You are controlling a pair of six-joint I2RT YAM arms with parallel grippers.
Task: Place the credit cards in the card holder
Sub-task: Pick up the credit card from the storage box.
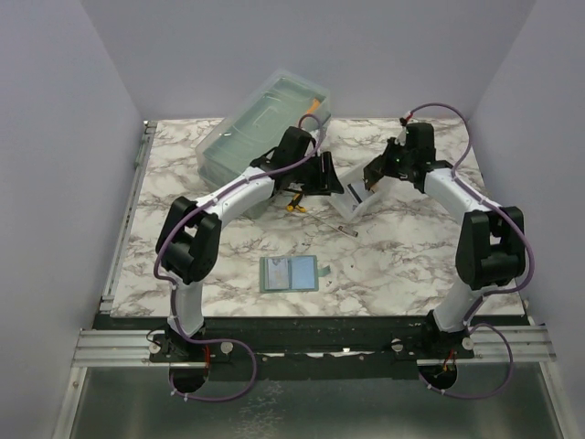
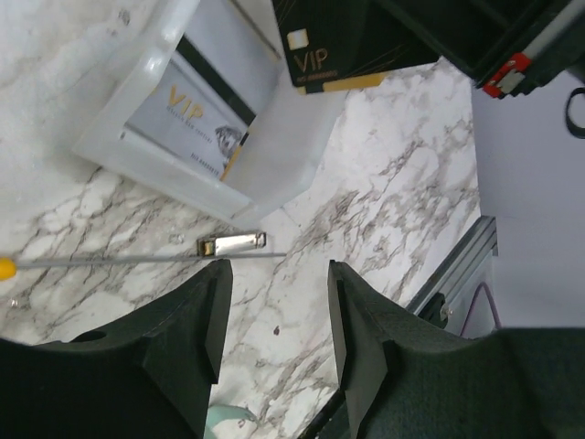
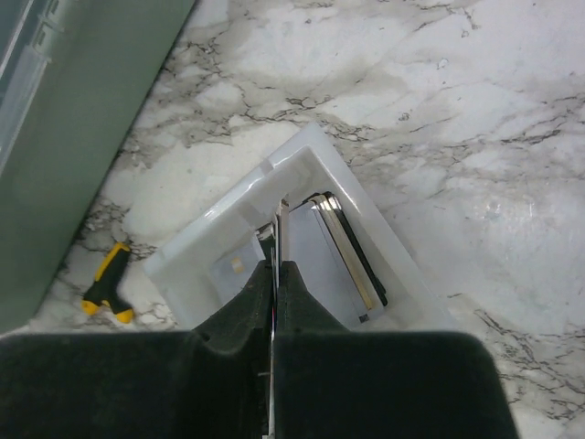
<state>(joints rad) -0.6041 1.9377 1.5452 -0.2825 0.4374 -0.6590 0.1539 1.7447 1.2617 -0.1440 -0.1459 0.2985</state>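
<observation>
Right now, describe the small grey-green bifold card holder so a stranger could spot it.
Start at the white-and-grey marble tabletop and look near the middle of its near edge. There the small grey-green bifold card holder lies opened flat, two panels side by side. Unlike the walled white plastic tray and the large translucent lidded box farther back, it is flat and alone.

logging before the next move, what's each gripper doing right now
left gripper: open, holding nothing
right gripper: shut on a thin black rectangular credit card
</observation>
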